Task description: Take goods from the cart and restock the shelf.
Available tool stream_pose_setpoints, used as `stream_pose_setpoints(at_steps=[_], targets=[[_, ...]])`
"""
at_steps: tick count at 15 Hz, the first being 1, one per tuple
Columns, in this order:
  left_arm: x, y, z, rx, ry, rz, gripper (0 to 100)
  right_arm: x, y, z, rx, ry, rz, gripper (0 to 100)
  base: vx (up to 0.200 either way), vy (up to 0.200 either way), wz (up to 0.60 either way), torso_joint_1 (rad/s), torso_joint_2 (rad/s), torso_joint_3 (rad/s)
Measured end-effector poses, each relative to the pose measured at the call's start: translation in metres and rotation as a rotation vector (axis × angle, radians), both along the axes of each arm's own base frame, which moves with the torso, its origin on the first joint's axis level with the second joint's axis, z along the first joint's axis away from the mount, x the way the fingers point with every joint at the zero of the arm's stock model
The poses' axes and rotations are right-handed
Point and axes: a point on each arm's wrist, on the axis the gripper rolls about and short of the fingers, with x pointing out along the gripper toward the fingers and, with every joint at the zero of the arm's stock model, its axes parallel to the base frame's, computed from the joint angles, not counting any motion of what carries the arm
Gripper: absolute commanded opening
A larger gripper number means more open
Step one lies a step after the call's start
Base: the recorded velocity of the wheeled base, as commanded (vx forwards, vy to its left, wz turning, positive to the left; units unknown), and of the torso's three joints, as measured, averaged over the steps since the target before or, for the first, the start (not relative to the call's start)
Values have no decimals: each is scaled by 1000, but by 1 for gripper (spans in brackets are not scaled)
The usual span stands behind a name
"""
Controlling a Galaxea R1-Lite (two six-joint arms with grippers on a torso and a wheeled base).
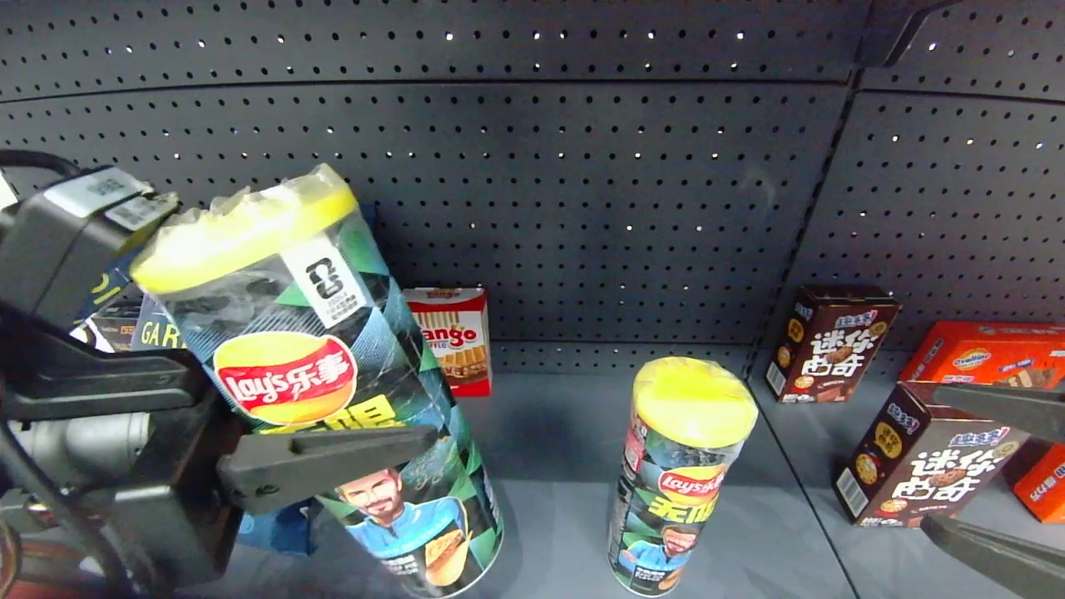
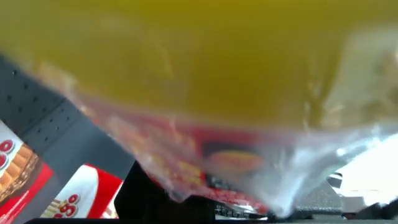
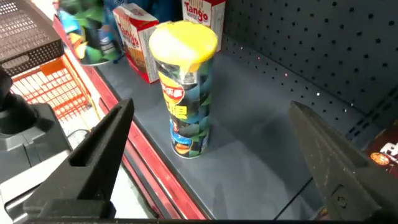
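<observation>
The left hand is clenched around the middle of the chip can, so the thing you are stocking is already over the left part of the shelf. Watch its long axis. The can is tilted, with the yellow lid leaning up and to the left and the base pointing down and to the right, low over the deck; whether the base touches cannot be told. You will probably need to bring that axis upright before letting go. The wafer box stands just behind it, and the second chip can stands upright to the right, well apart. The right hand is spread wide and holds nothing, over by the brown boxes.
</observation>
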Motion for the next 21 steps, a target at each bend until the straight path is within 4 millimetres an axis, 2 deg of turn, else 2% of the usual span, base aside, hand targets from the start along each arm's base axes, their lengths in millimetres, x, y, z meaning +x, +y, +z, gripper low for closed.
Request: stream_pose_setpoints(at_steps=[4,12,16,21], targets=[[22,-18,12,-2,-24,-20,0,1,0,-3,-3,13,-4,100,0,0,0,0,0,0],[54,-36,12,63,-38,54,0,1,1,0,13,15,-5,100,0,0,0,0,0,0],[74,-55,18,61,-56,44,0,1,0,2,19,8,-3,100,0,0,0,0,0,0],[91,-74,13,76,-36,16,0,1,0,3,34,15,0,100,0,0,0,0,0,0]])
